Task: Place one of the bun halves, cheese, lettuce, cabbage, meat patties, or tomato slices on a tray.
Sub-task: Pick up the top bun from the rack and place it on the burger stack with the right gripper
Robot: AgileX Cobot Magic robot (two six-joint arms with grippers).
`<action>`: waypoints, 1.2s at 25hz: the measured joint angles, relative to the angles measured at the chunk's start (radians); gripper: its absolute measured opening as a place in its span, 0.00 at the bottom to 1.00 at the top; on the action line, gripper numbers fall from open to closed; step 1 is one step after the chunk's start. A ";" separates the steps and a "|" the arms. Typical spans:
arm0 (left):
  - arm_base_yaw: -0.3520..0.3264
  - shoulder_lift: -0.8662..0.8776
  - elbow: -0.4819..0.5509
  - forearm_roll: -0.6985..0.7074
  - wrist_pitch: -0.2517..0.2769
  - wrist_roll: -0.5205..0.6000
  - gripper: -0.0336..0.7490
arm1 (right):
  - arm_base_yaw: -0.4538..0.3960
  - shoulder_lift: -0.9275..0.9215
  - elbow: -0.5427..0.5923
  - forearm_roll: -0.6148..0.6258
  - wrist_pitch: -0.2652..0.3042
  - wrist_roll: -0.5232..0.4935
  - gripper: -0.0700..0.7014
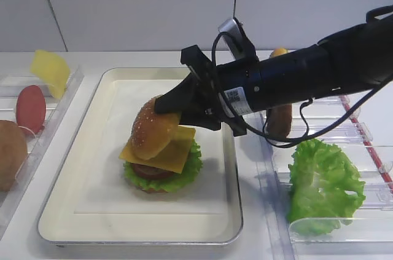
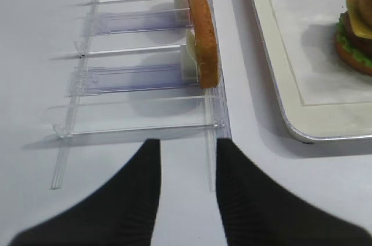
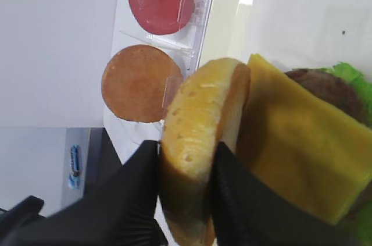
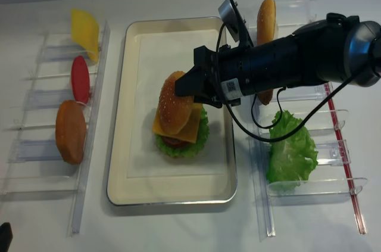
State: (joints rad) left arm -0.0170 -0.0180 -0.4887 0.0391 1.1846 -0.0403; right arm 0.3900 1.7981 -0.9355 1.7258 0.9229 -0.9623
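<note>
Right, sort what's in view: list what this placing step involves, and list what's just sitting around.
In the job:
- top bun half, tilted, gripped in the right claw
- cheese on top of the stack
- patty and lettuce beneath
- tray

Lying about:
- racked tomato slice, cheese slice, two buns, spare lettuce
- left claw, open beside the tray

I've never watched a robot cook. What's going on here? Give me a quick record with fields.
Scene: burger being stacked on a silver tray
Stack so far: lettuce, meat patty, cheese on top
Right gripper: jaws shut on the edges of the top bun, held tilted against the cheese
Left gripper: jaws open, empty, beside a clear rack
Left racks: cheese slice, tomato slice, bun
Right racks: spare lettuce leaf, another bun
</note>
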 joint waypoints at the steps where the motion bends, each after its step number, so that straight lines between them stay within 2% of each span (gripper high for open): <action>1: 0.000 0.000 0.000 0.000 0.000 0.000 0.32 | 0.000 0.000 0.000 0.007 0.000 0.009 0.37; 12: 0.000 0.000 0.000 0.000 0.000 0.000 0.32 | 0.000 0.000 0.000 0.037 0.007 0.016 0.37; 17: 0.000 0.000 0.000 0.000 0.000 0.000 0.32 | 0.004 0.000 0.000 0.037 0.039 0.019 0.37; 30: 0.000 0.000 0.000 0.000 0.000 0.000 0.32 | 0.003 0.019 0.000 0.042 0.039 0.012 0.37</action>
State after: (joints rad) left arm -0.0170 -0.0180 -0.4887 0.0391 1.1846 -0.0403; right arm 0.3930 1.8171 -0.9355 1.7681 0.9618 -0.9503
